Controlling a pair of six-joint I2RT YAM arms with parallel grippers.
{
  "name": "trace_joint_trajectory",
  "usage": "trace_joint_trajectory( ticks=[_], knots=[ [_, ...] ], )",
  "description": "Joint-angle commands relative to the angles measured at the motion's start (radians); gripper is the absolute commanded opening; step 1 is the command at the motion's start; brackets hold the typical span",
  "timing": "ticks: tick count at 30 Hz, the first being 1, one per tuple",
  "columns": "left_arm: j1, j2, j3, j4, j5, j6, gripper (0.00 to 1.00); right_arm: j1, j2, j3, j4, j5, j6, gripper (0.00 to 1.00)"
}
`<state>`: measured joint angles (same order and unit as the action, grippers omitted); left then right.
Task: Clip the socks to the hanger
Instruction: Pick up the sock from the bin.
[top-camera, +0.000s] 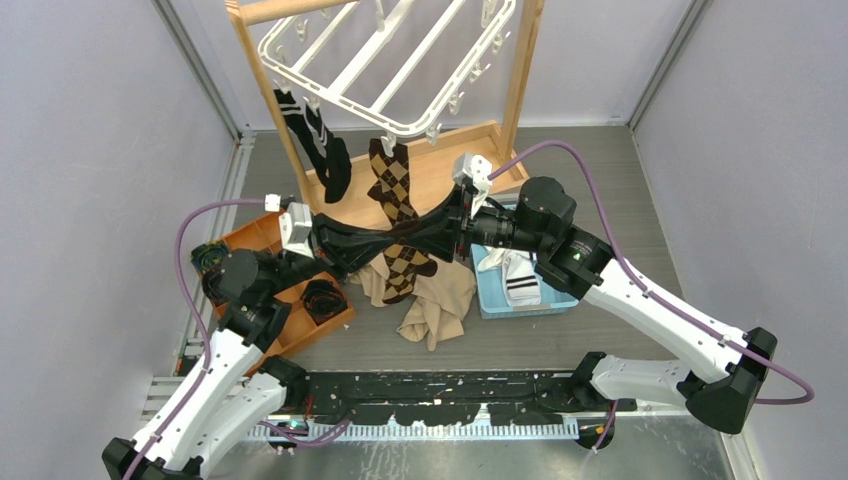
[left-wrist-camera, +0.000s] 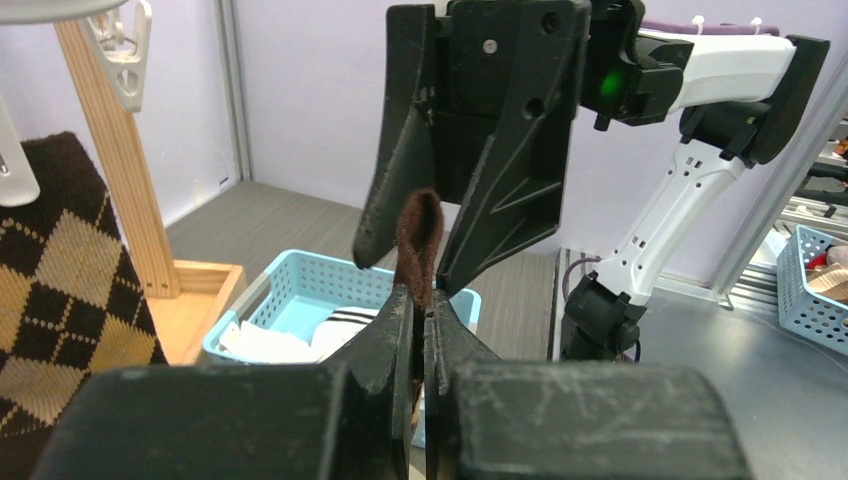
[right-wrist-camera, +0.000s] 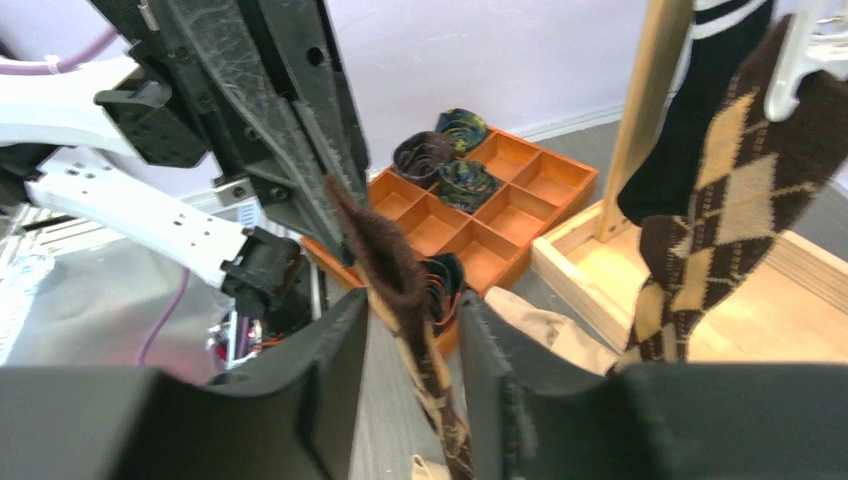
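A brown argyle sock (top-camera: 404, 268) hangs between the two grippers above the table's middle. My left gripper (left-wrist-camera: 421, 305) is shut on its dark cuff (left-wrist-camera: 418, 235), which sticks up past the tips. My right gripper (right-wrist-camera: 410, 305) stands open around the same sock (right-wrist-camera: 385, 265), its fingers (left-wrist-camera: 500, 200) on either side without pinching it. In the top view the left gripper (top-camera: 385, 242) and right gripper (top-camera: 408, 238) meet tip to tip. On the white hanger (top-camera: 340, 75) a second argyle sock (top-camera: 390, 178) and a black striped sock (top-camera: 322, 150) are clipped.
The hanger hangs on a light wooden stand (top-camera: 520, 90). A blue basket (top-camera: 490, 300) holds a white sock with black bands (top-camera: 520, 280). An orange compartment tray (top-camera: 262, 238) with rolled socks lies at the left. A beige cloth (top-camera: 440, 305) lies under the hanging sock.
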<state>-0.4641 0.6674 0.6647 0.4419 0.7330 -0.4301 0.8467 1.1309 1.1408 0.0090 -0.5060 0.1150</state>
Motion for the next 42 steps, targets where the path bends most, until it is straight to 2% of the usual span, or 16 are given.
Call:
trace_joint_trajectory(
  ticks=[1, 3, 7, 11, 20, 22, 27, 32, 38, 42],
  knots=[
    [0.004, -0.029, 0.068, -0.127, -0.027, 0.050, 0.00, -0.026, -0.080, -0.041, 0.084, 0.127, -0.004, 0.58],
    [0.004, -0.032, 0.079, -0.162, -0.038, 0.050, 0.00, -0.048, -0.114, -0.067, 0.113, 0.174, -0.002, 0.66],
    [0.004, -0.027, 0.107, -0.237, -0.062, 0.048, 0.00, -0.121, -0.171, -0.113, 0.184, 0.280, 0.005, 0.75],
    [0.004, -0.028, 0.106, -0.240, -0.063, 0.052, 0.00, -0.183, -0.195, -0.155, 0.299, 0.327, 0.000, 0.80],
    [0.004, 0.000, 0.115, -0.231, -0.081, 0.074, 0.00, -0.208, -0.110, -0.118, 0.367, 0.260, 0.031, 0.80],
    [0.004, 0.011, 0.125, -0.229, -0.094, 0.072, 0.00, -0.212, -0.110, -0.110, 0.330, 0.197, 0.038, 0.79],
    [0.004, 0.042, 0.151, -0.232, -0.122, 0.064, 0.00, -0.212, -0.128, -0.070, 0.113, 0.048, 0.011, 0.77],
    [0.004, 0.067, 0.158, -0.207, -0.125, 0.059, 0.00, -0.205, -0.160, -0.100, 0.049, -0.031, -0.061, 0.78],
    [0.004, 0.112, 0.177, -0.139, -0.080, 0.023, 0.00, -0.161, -0.110, -0.085, 0.039, -0.059, -0.120, 0.80],
    [0.002, 0.120, 0.180, -0.101, -0.076, -0.008, 0.00, -0.145, -0.086, -0.103, 0.102, -0.064, -0.144, 0.81]
  ],
)
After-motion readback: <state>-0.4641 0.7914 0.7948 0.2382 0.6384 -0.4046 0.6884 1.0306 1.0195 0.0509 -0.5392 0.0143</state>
